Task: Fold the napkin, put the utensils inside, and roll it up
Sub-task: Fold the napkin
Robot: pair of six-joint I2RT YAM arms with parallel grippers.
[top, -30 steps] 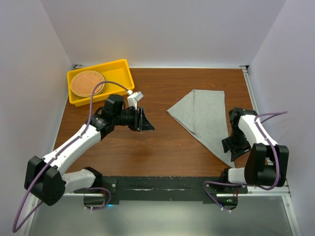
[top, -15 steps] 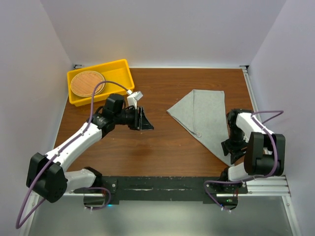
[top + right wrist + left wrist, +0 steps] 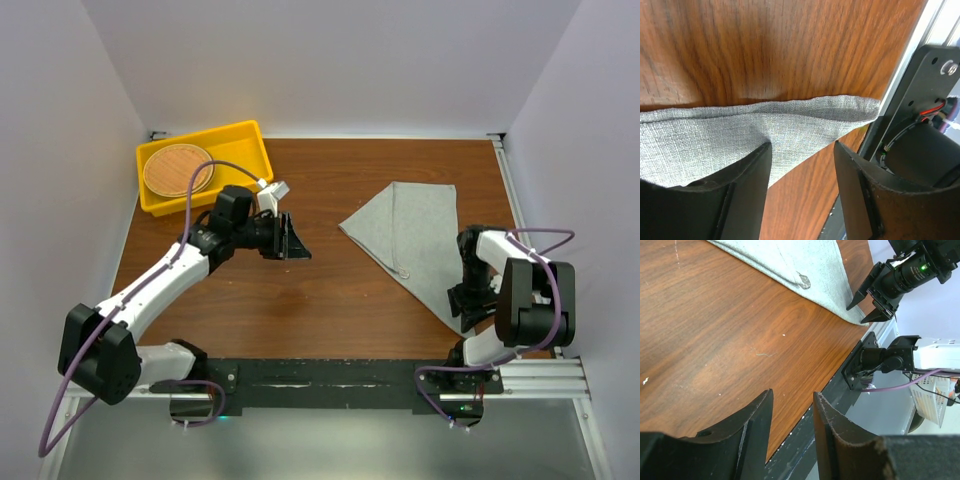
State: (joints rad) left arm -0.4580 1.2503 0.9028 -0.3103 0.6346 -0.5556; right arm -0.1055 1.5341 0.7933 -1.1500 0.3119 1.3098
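Wooden table [image 3: 330, 300]: grey napkin [image 3: 415, 235] triangle, narrow tip pointing near-right.

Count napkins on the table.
1: the grey napkin, folded to a triangle on the table's right side, near corner at the open right gripper. No other shows.

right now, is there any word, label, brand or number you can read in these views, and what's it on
No readable text in any view.
Napkin: a small tag at its edge, too small to show any lettering.
Yellow tray and woven disc: no print visible.
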